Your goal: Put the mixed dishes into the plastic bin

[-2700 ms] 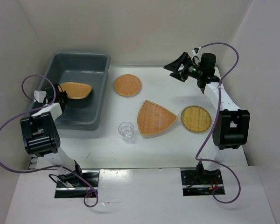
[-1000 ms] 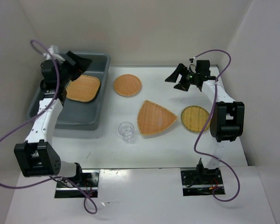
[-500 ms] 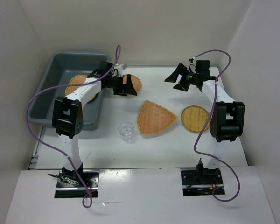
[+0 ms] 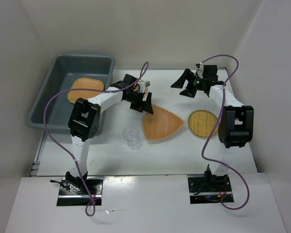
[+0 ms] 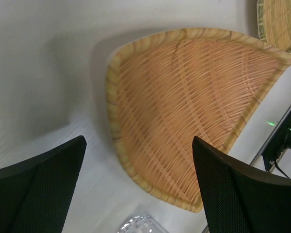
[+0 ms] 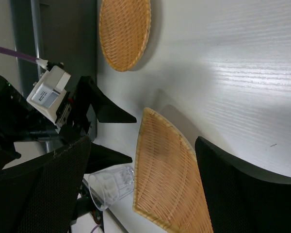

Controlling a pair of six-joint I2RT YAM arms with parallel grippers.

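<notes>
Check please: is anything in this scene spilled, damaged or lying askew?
Nothing stands out. The rounded-square tray lies flat in the grey bin; the triangular tray, yellowish round tray and orange round tray lie flat on the table, and the clear cup stands upright.

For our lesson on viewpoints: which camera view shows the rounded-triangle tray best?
The left wrist view: the rounded-triangle tray fills the frame, weave and rim sharp. The top view shows it nearly whole but small; the right wrist view shows it foreshortened, partly cut off.
</notes>
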